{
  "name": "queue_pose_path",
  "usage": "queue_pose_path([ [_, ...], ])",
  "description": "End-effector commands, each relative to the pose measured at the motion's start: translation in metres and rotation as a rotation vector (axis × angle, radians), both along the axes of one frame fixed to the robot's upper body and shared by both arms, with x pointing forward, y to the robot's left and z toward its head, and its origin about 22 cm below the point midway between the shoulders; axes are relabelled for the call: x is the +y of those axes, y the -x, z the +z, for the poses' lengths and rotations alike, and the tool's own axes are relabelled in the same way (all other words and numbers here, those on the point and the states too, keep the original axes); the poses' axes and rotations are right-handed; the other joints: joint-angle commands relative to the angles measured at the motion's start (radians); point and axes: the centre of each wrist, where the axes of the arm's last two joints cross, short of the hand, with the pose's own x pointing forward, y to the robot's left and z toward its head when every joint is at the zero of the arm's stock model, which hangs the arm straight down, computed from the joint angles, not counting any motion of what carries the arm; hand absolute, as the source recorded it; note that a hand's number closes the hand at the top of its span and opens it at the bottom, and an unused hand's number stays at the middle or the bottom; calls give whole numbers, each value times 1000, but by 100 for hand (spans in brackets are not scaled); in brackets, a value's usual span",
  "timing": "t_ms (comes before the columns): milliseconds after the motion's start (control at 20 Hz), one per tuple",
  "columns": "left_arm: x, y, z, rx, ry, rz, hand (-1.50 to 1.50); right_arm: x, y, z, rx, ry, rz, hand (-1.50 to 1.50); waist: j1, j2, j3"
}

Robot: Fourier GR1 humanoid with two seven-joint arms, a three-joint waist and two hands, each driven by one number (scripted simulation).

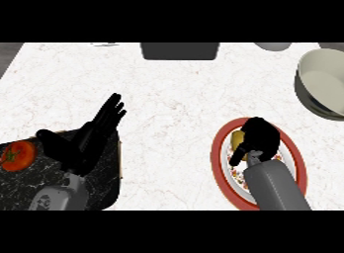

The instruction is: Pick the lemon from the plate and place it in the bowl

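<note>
A red-rimmed plate (220, 148) with a patterned white centre lies at the lower right of the counter. On it a yellow lemon (237, 138) shows only as a sliver, because my right hand (259, 136) sits on top of it with fingers curled round it. A large cream bowl (332, 84) stands at the far right, above the plate. At the lower left my left hand (87, 136) rests open, fingers pointing up.
A dark marbled board (7, 183) at the lower left carries a red tomato (18, 155), beside my left hand. A dark grey box (179, 51) and a pale dish (273, 46) sit at the counter's far edge.
</note>
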Motion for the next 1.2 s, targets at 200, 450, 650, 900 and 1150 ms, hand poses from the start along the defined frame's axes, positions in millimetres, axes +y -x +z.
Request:
queue_pose_path([
  [200, -4, 2, -2, -2, -13, -8, 0, -14, -19, 22, 19, 75, 106, 150, 4, 12, 11],
  [450, -3, -13, 8, 3, 4, 22, 0, -15, -41, 51, -21, 109, 194, 150, 1, 11, 11],
  [650, -8, -5, 10, 4, -1, 3, 0, 6, -50, 89, -132, 149, 153, 150, 2, 10, 11],
  [900, 7, 11, 3, 7, -18, 31, 0, 4, -16, 139, -330, 131, 155, 150, -9, 3, 11],
  [1150, 12, 13, -8, 15, -6, -1, 0, 17, 3, 194, -460, 213, 101, 150, -5, 5, 10],
])
